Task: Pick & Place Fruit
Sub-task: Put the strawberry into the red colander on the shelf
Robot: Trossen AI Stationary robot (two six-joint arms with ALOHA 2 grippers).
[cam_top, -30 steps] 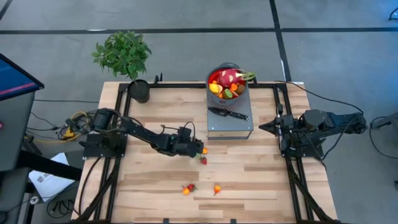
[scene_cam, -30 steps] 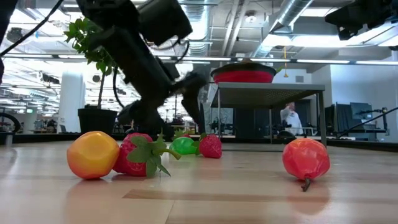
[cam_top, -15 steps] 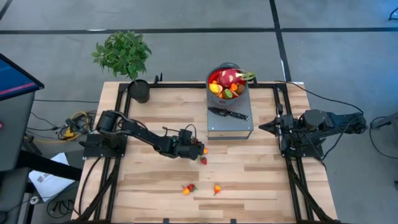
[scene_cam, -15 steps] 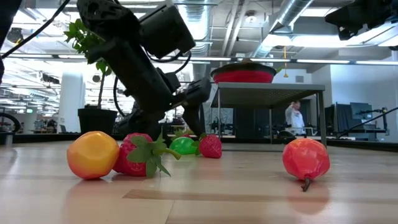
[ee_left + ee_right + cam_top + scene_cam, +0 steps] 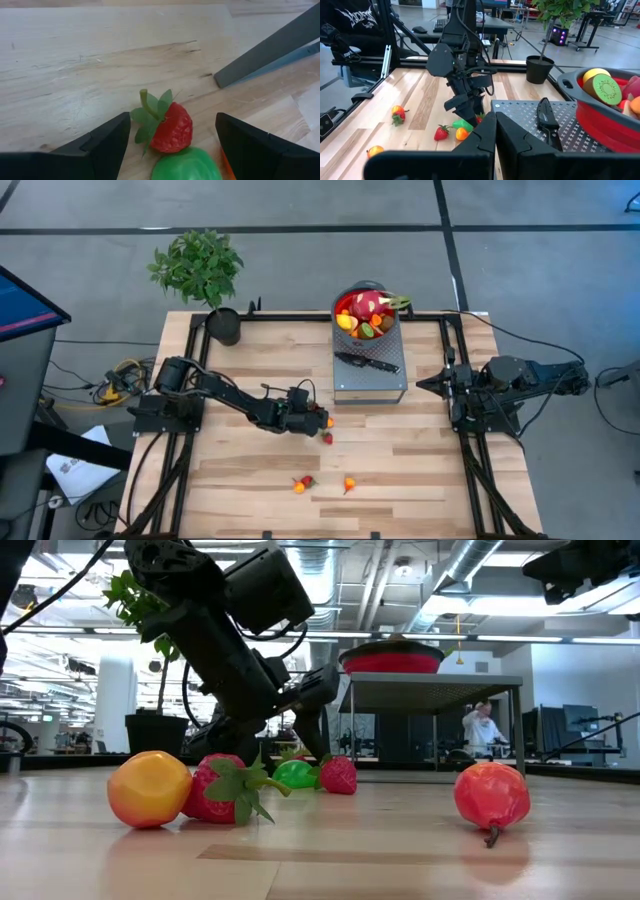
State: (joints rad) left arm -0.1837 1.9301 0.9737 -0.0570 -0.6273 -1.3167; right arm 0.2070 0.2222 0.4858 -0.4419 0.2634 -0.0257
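Left gripper [image 5: 318,420] low over mid-table, fingers spread — a green fruit [image 5: 186,165] sits between them, a strawberry [image 5: 171,128] just beyond, an orange fruit [image 5: 462,133] beside; no grip visible. Three more fruits lie nearer the table's front edge: orange-yellow one [image 5: 149,789], strawberry [image 5: 216,788] touching it, red one [image 5: 491,794] apart. Red bowl [image 5: 367,313] on the grey stand [image 5: 370,380] holds more fruit, knife [image 5: 367,363] beside it. Right gripper [image 5: 494,131] parked at the right edge, fingers pressed together.
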